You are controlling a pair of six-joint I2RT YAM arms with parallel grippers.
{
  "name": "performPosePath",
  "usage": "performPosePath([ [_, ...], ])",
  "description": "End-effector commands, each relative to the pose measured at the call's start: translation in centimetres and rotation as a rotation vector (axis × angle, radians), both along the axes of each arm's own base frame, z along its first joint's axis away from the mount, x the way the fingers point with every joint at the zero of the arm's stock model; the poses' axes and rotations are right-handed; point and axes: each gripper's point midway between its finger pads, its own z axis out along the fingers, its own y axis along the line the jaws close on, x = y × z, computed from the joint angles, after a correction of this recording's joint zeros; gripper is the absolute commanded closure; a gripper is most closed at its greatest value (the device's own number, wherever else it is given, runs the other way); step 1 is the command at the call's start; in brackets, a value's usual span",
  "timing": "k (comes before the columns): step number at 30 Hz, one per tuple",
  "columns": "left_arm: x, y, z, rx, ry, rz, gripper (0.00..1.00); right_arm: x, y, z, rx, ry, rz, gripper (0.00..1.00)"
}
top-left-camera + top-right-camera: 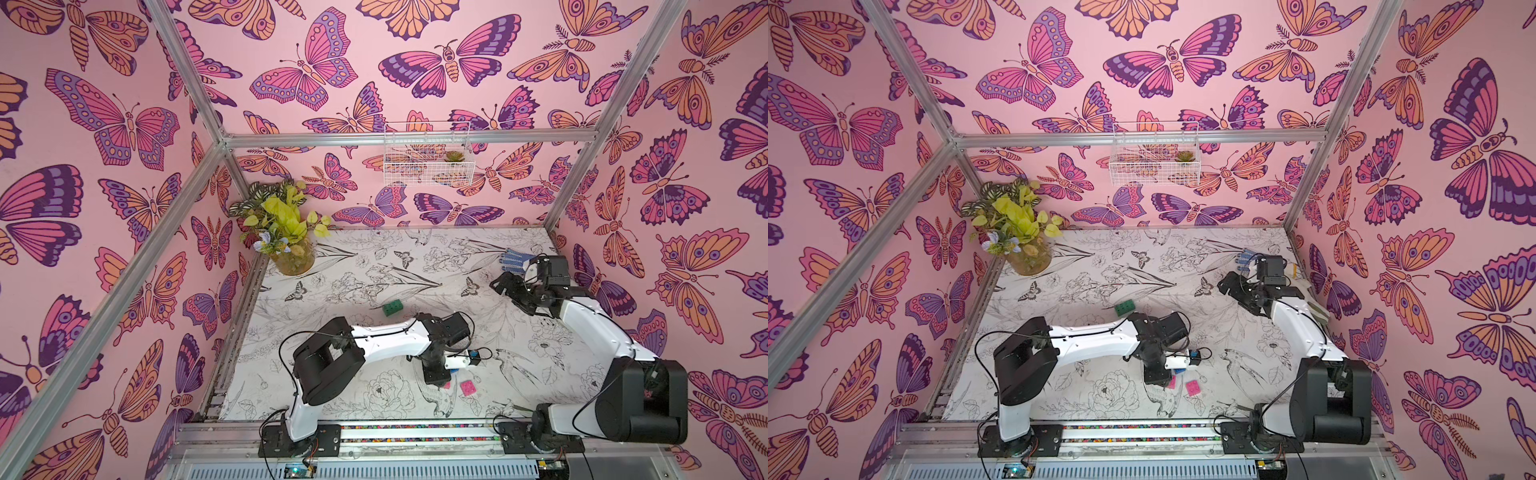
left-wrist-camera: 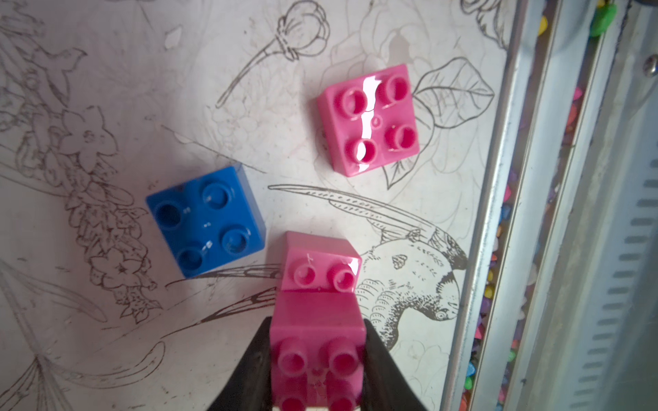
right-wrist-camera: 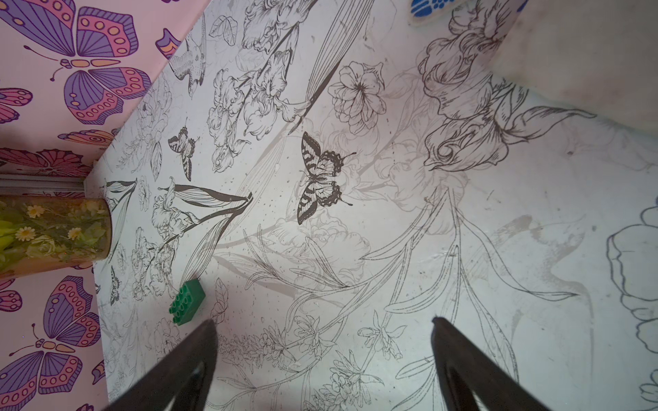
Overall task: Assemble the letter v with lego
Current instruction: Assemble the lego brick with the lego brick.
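Note:
In the left wrist view my left gripper (image 2: 317, 322) is shut on a pink brick (image 2: 317, 356). That brick lies over half of a second pink brick (image 2: 320, 263), whose other two studs show. A blue square brick (image 2: 206, 220) and a third pink brick (image 2: 368, 119) lie loose on the mat close by. In both top views the loose pink brick (image 1: 467, 387) (image 1: 1192, 387) sits just right of the left gripper (image 1: 440, 378). The green brick (image 1: 392, 308) (image 3: 188, 300) lies alone mid-table. My right gripper (image 1: 505, 286) (image 3: 323, 320) hangs open and empty at the far right.
A blue dotted glove (image 1: 515, 259) lies by the right gripper at the back right. A vase of plants (image 1: 291, 253) stands in the back left corner. A wire basket (image 1: 428, 153) hangs on the back wall. The metal front rail (image 2: 498, 213) runs close to the pink bricks.

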Motion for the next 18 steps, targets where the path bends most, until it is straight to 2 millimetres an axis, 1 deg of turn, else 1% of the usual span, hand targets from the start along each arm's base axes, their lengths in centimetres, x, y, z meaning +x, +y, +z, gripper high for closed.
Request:
performPosePath([
  [1,-1.8,3.6,-3.6,0.190,0.024,-0.065,0.66,0.0,0.0,-0.2,-0.021,0.006,0.011,0.06],
  [8,-1.3,3.8,-4.0,0.210,-0.011,-0.101,0.66,0.0,0.0,-0.2,-0.023,0.004,0.014,0.06],
  [11,-0.9,4.2,-4.5,0.246,-0.078,-0.152,0.66,0.0,0.0,-0.2,-0.025,0.004,0.014,0.05],
  [14,-0.9,4.1,-4.6,0.247,-0.078,-0.160,0.65,0.0,0.1,-0.2,-0.016,0.002,0.014,0.06],
  [18,-0.3,4.9,-5.2,0.292,-0.112,-0.193,0.65,-0.1,0.1,-0.2,-0.020,0.003,0.017,0.05],
])
